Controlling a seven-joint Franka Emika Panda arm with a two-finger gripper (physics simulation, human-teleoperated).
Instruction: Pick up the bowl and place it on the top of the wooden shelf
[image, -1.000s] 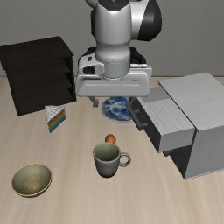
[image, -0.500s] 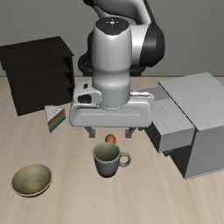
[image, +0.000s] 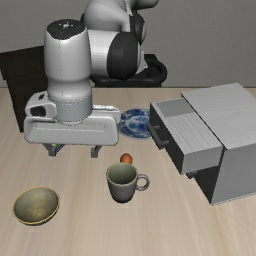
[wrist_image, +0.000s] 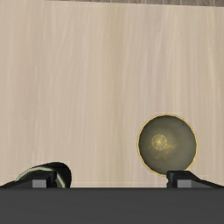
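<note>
Bowl (image: 36, 206) upright on counter (image: 80, 228) by its near edge, toward the exterior view's left corner; nothing touching it. Mug (image: 124, 183) mid-counter, with a small red item (image: 127, 158) just behind it. Gripper (image: 75, 151) hangs over counter beyond bowl, fingers spread wide, nothing between them. Farther back: blue plate (image: 135, 123), grey drawer cabinet (image: 215, 135), dark wooden shelf (image: 14, 75) at far edge
</note>
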